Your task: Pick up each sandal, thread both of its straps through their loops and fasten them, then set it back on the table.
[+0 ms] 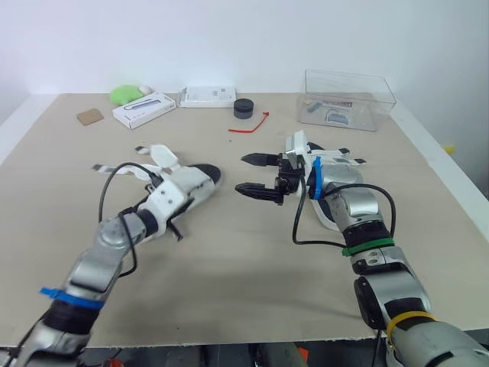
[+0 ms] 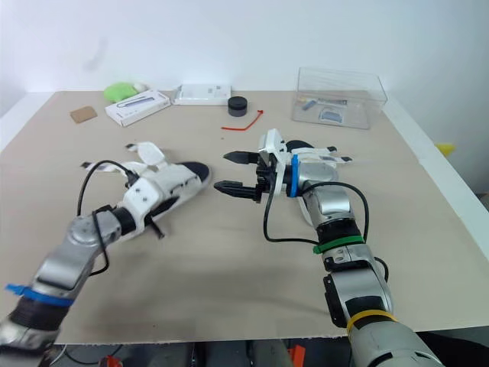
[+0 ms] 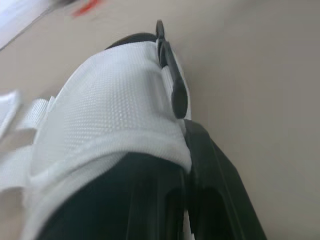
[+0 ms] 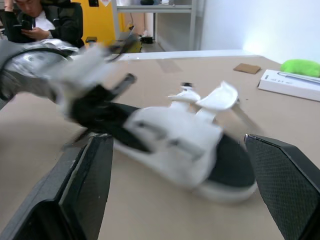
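A white sandal (image 1: 191, 182) with a black sole lies left of the table's middle, its loose straps (image 1: 157, 157) spread out behind it. My left gripper (image 1: 170, 208) sits on its near end, shut on the sandal; in the left wrist view the white upper (image 3: 110, 115) drapes over a black finger (image 3: 210, 190). My right gripper (image 1: 257, 176) hovers open to the right of that sandal (image 4: 175, 140), pointing toward it with nothing between its fingers. A second white sandal (image 1: 330, 162) lies under my right forearm, partly hidden.
Along the back edge stand a clear plastic box (image 1: 348, 99), a black round puck (image 1: 244, 108), a red tie (image 1: 252, 125), two white boxes (image 1: 143, 109) (image 1: 208, 96), a green object (image 1: 126, 94) and a brown card (image 1: 89, 116). A seated person (image 4: 35, 22) is beyond the table.
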